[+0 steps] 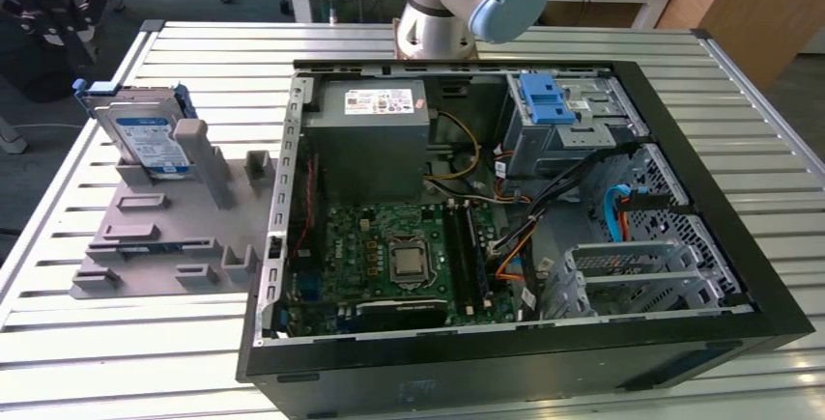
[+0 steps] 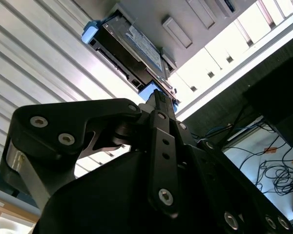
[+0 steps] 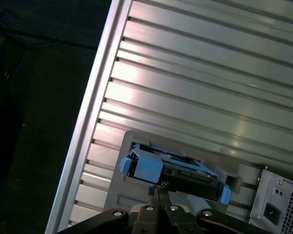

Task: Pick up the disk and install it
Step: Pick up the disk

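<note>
Silver disk (image 1: 145, 140) with a blue-and-white label, print unreadable, stands on edge in a grey holder (image 1: 142, 237) on the tabletop (image 1: 129, 343), beside the open computer case (image 1: 516, 367). Claw (image 2: 157, 96), tips pressed together, aims at its blue-railed edge.

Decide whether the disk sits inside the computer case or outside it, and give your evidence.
Outside. The disk stands on edge in a grey holder on the table, beside the open computer case.
</note>
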Robot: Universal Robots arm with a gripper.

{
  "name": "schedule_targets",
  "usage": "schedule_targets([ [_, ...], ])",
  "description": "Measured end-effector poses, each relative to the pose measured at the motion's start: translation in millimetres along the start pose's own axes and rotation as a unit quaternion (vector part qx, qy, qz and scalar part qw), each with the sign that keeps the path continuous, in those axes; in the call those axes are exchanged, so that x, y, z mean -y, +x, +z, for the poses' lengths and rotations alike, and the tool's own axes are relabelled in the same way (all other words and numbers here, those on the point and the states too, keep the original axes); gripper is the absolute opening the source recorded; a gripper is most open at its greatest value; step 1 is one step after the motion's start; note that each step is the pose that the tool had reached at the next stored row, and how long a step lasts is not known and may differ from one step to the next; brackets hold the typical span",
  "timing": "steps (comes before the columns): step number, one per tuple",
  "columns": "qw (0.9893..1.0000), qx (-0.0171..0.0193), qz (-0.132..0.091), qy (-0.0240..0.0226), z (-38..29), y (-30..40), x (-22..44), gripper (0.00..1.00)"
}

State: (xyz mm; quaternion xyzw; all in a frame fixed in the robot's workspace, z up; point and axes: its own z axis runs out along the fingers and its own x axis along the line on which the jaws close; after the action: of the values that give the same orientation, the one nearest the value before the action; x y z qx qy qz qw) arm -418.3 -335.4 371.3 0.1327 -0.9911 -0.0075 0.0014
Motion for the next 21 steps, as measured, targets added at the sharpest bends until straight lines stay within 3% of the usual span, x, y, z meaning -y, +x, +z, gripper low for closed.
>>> schedule_targets([
  [21,0.9996,-0.0004,-0.029,0.0,0.0,0.0,0.0,0.11],
])
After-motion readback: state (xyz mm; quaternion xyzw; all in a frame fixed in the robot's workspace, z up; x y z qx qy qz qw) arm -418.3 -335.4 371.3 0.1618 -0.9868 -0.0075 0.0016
